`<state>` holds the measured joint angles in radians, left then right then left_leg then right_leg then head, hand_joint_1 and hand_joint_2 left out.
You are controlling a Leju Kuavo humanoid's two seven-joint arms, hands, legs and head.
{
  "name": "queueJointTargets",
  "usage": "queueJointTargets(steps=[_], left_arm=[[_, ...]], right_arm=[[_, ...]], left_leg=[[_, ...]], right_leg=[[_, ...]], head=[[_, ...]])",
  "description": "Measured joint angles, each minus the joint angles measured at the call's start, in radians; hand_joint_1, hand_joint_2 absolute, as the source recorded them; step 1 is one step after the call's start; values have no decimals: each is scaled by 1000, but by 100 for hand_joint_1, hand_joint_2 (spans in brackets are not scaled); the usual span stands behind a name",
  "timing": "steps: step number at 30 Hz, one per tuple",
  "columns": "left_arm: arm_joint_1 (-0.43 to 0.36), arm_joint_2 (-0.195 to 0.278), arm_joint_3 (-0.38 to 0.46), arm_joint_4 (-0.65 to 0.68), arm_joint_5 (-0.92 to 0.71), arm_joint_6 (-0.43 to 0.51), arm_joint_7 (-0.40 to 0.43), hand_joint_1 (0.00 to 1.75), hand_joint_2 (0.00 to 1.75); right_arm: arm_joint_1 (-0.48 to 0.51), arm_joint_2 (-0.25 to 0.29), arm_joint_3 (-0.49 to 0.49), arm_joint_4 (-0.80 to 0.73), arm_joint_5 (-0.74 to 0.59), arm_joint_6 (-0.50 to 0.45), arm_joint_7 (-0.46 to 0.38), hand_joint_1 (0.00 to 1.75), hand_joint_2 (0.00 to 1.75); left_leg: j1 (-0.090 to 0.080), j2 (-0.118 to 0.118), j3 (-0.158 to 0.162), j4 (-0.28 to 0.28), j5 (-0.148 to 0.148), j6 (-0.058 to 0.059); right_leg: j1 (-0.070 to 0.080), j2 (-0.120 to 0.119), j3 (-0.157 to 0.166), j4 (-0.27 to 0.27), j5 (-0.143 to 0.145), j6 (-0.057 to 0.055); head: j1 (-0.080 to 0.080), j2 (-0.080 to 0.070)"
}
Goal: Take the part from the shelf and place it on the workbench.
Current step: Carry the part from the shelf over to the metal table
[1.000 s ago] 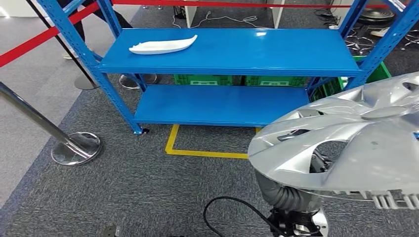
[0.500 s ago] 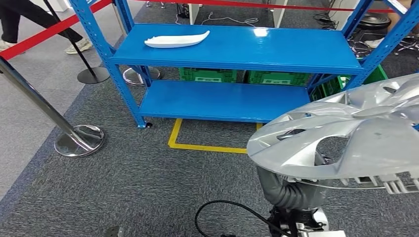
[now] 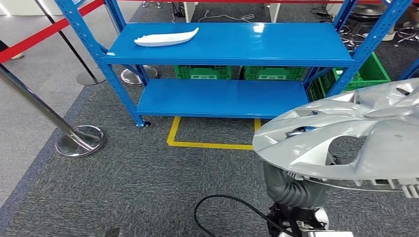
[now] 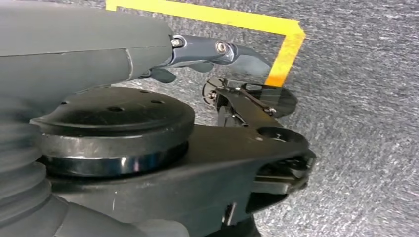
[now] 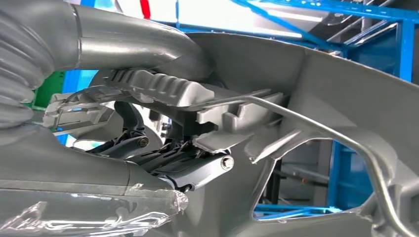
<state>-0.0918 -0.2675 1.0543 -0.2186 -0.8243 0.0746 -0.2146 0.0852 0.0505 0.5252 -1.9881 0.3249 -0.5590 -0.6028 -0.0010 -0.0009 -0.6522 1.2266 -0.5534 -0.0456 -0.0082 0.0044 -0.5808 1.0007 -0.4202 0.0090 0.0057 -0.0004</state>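
Observation:
A large silver wheel cover (image 3: 356, 136) fills the right side of the head view, carried above the carpet, and my right arm's ribbed wrist (image 3: 291, 190) shows beneath it. In the right wrist view my right hand (image 5: 123, 168) grips the cover's inner rim (image 5: 237, 111), thumb on one side and dark fingers (image 5: 197, 170) on the other. The blue shelf (image 3: 227, 54) stands ahead, with a white curved part (image 3: 165, 38) lying on its top board at the left. My left hand (image 4: 148, 49) hangs over the carpet with straight fingers (image 4: 217, 49), holding nothing.
A chrome stanchion (image 3: 79, 140) with a slanted pole stands at the left, and a red barrier rope (image 3: 44, 32) runs behind it. Yellow floor tape (image 3: 212, 144) marks a box before the shelf. Green crates (image 3: 202, 72) sit behind it. A black cable (image 3: 232, 202) loops near my feet.
The whole picture has shifted a little, so the camera has moved. The wheel cover stays in my right hand. A person's legs at the upper left have left the picture.

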Motion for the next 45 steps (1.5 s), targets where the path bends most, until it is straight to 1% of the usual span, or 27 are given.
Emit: queueJointTargets(steps=[2, 4, 6, 8, 10, 12, 13, 14, 15, 16, 18, 20, 23, 24, 26, 28, 29, 30, 31, 32, 34, 36, 38, 40, 42, 44, 45], left_arm=[[-1, 0, 0, 0, -2, 4, 0, 0, 175], [-3, -1, -1, 0, -4, 6, 0, 0, 175], [-3, -1, -3, 0, -13, 14, 4, 0, 175], [-1, -2, -13, 0, -40, 32, 22, 0, 175], [0, -3, -34, 0, -83, 55, 54, 0, 175], [1, -4, -59, 0, -125, 76, 90, 0, 175], [2, -5, -71, 0, -142, 83, 109, 0, 175], [4, -5, -82, 0, -158, 89, 129, 0, 175], [5, -5, -94, 0, -173, 94, 149, 0, 175], [6, -5, -106, 0, -187, 98, 167, 0, 175], [6, -6, -129, 0, -208, 103, 191, 0, 175], [6, -7, -146, 0, -219, 104, 201, 0, 175], [6, -8, -160, 0, -223, 94, 204, 0, 175], [5, -8, -164, 0, -223, 90, 204, 0, 175], [5, -8, -172, 0, -222, 87, 204, 0, 175], [6, -8, -174, 0, -221, 85, 203, 0, 175], [6, -8, -174, 0, -220, 85, 202, 0, 175], [6, -8, -174, 0, -219, 84, 200, 0, 175], [6, -8, -174, 0, -218, 84, 199, 0, 175], [6, -8, -174, 0, -217, 84, 198, 0, 175], [7, -8, -174, 0, -215, 84, 197, 0, 175], [6, -8, -174, 0, -215, 84, 196, 0, 175], [6, -10, -174, 0, -214, 84, 196, 0, 175], [5, -11, -174, 0, -214, 84, 196, 0, 175], [7, -12, -174, 0, -214, 84, 196, 0, 175], [10, -11, -174, 0, -214, 84, 196, 0, 175], [11, -11, -174, 0, -214, 84, 196, 0, 175]], right_arm=[[1, 2, 0, -2, 7, -11, -5, 175, 175], [1, 5, 0, -5, 11, -18, -8, 175, 175], [2, 5, 0, -8, 16, -28, -9, 175, 175], [3, 6, 0, -9, 24, -45, -8, 175, 175], [3, 6, 0, -8, 33, -63, -6, 175, 175], [2, 6, 0, -7, 36, -77, -2, 175, 175], [2, 6, 0, -6, 34, -81, 2, 175, 175], [2, 6, 0, -5, 31, -84, 5, 175, 175], [1, 6, 0, -3, 27, -86, 9, 175, 175], [0, 6, 0, -2, 22, -87, 12, 175, 175], [-6, 6, 0, -1, 16, -87, 16, 175, 175], [-12, 6, 0, 0, 12, -89, 18, 175, 175], [-14, 6, 0, 1, 3, -89, 22, 175, 175], [-14, 6, 0, 1, -1, -88, 24, 175, 175], [-15, 6, 0, 1, -7, -84, 26, 175, 175], [-14, 6, 0, 1, -10, -82, 27, 175, 175], [-13, 6, 0, 1, -12, -81, 27, 175, 175], [-13, 6, 0, 1, -14, -81, 27, 175, 175], [-13, 6, 0, 1, -16, -81, 27, 175, 175], [-13, 6, 0, 1, -17, -81, 27, 175, 175], [-15, 6, 0, 1, -17, -81, 26, 175, 175], [-15, 6, 0, 1, -17, -81, 25, 175, 175], [-12, 6, 0, 1, -17, -81, 24, 175, 175], [-12, 6, 0, 1, -17, -82, 24, 175, 175], [-14, 6, 0, 1, -17, -82, 24, 175, 175], [-13, 6, 0, 2, -17, -82, 24, 175, 175], [-12, 6, 0, 2, -17, -82, 24, 175, 175]], left_leg=[[3, 0, 60, -115, 68, 0], [5, -1, 110, -221, 101, 6], [3, -2, 116, -250, 100, 20], [3, -2, 109, -249, 107, 35], [4, -1, 106, -252, 113, 46], [2, -1, 101, -252, 117, 52], [0, -1, 100, -251, 118, 54], [-1, 0, 99, -251, 119, 54], [-1, -1, 98, -251, 120, 55], [-2, -1, 98, -250, 120, 54], [-4, -2, 97, -246, 120, 50], [-8, -2, 92, -242, 121, 41], [-6, 2, 87, -241, 123, 25], [-6, 2, 82, -230, 113, 18], [-4, 1, 45, -148, 59, 7], [-2, 0, -18, -13, -4, 0], [-2, 0, -39, 30, -15, -1], [-2, 0, -43, 39, -6, 0], [-1, -2, -27, 10, 20, 2], [0, -12, 3, -47, 55, 4], [5, -55, 67, -173, 103, 10], [8, -80, 93, -231, 108, 18], [7, -60, 93, -237, 109, 30], [8, -35, 93, -242, 115, 43], [6, -9, 93, -244, 115, 51], [3, 19, 92, -243, 114, 54], [3, 32, 93, -243, 114, 54]], right_leg=[[-1, 2, -1, 0, 3, 6], [2, 4, -9, 7, 6, 16], [4, 4, -19, 12, 11, 28], [1, 3, -28, 17, 7, 39], [0, 2, -59, 85, -41, 46], [0, 2, -116, 223, -114, 50], [0, 2, -139, 282, -136, 50], [0, 2, -148, 310, -141, 50], [0, 2, -137, 298, -127, 48], [0, 1, -107, 247, -98, 46], [0, 1, -26, 103, -44, 40], [2, 3, 12, 27, -28, 32], [3, 10, 6, 22, -24, 15], [2, 13, 5, 21, -21, 10], [-2, 19, 3, 18, -17, 2], [-3, 28, -2, 19, -14, -2], [-3, 34, -5, 19, -12, -2], [-3, 42, -6, 19, -11, -1], [-3, 52, -7, 19, -9, 1], [-3, 63, -8, 19, -7, 3], [-1, 86, -14, 22, -4, 11], [-2, 107, -26, 24, 2, 23], [-5, 122, -37, 22, 9, 36], [-3, 87, -57, 53, -13, 45], [0, 29, -106, 164, -75, 51], [-1, 7, -157, 283, -123, 56], [-1, 3, -162, 299, -123, 56]], head=[[0, 0], [-1, 0], [-2, 0], [-1, 0], [4, 0], [9, 0], [9, 0], [9, 0], [9, 0], [9, 0], [9, 0], [8, 0], [7, 0], [5, 0], [2, 0], [0, 0], [0, 0], [0, 0], [0, 0], [0, 0], [1, 0], [1, 0], [1, 0], [9, 0], [18, 0], [20, 0], [20, 0]])
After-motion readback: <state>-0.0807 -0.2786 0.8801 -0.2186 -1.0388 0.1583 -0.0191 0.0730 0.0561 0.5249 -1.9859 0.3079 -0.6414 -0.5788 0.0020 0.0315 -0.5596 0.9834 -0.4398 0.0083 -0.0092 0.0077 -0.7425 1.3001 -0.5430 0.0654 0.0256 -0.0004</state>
